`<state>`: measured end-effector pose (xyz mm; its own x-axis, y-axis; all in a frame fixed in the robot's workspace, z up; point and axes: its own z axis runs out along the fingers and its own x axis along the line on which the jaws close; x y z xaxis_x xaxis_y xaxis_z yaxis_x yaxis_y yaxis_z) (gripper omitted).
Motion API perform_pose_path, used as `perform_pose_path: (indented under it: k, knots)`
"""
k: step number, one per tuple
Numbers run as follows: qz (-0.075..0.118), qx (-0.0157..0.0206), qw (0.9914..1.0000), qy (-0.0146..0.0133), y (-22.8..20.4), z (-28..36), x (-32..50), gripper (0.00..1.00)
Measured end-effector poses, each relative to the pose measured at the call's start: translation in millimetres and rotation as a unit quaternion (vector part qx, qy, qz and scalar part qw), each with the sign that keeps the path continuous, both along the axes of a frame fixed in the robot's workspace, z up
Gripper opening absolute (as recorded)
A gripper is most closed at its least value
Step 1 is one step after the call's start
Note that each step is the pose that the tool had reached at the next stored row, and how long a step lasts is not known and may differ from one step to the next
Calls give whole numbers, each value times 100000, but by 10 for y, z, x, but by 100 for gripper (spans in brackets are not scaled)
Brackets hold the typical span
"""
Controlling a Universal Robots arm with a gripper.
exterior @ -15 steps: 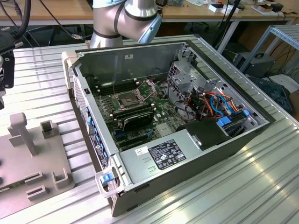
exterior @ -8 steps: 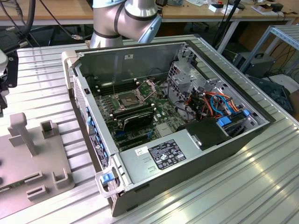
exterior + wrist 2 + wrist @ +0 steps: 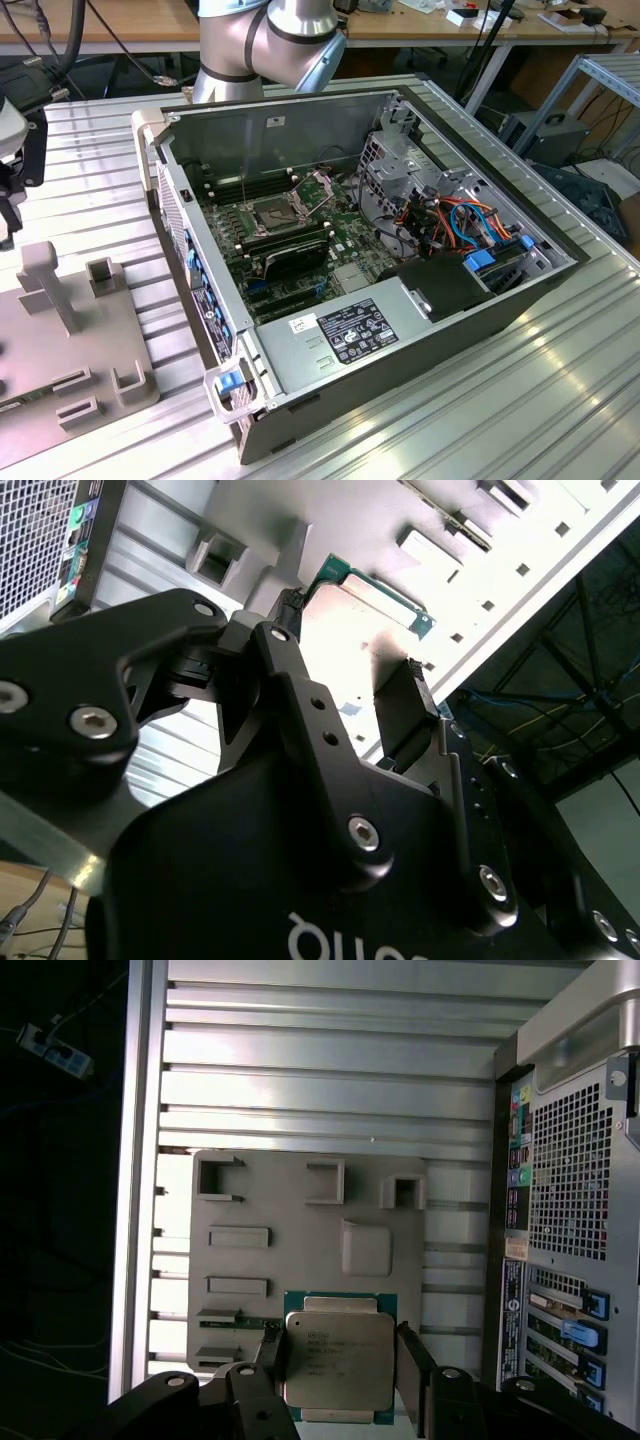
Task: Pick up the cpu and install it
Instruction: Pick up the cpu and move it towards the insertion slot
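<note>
The fingers [image 3: 412,1360] are fairly wide apart, one on each of two opposite sides of the cpu [image 3: 340,1360]. They hold it by the edges of its green board, with the silver-grey lid facing the first wrist view. The chip looks raised off the grey fixture tray [image 3: 300,1235], which lies near one edge of the ribbed metal desk [image 3: 480,400], just beside the rear panel of the open computer case [image 3: 330,350].

In the second wrist view the cpu [image 3: 370,585] sits right at the fingertips, so the hold is shallow. I judge that the carry should be slow and level, since a jolt could tilt or slip the chip.

In the exterior view the socket [image 3: 275,213] sits on the motherboard with its hinged metal frame [image 3: 320,185] swung up, close to the black memory sticks [image 3: 295,255].

A good installation would line the chip up squarely with the socket. It should go in flat, not corner first, and without pressing down, because the socket contacts are likely delicate. The raised frame and the sticks leave little room around the fingers.
</note>
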<state>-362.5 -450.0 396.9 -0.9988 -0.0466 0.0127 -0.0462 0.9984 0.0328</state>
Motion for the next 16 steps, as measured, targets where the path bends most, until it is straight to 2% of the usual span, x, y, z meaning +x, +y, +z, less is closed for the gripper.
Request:
perform_pose_path:
  k: [5, 11, 16]
  knots:
    - [2, 0, 100000, 3, 0, 0, 33, 54]
    - [6, -1, 100000, 1, 0, 0, 109, 54]
    - [1, -3, 100000, 0, 0, 0, 118, 54]
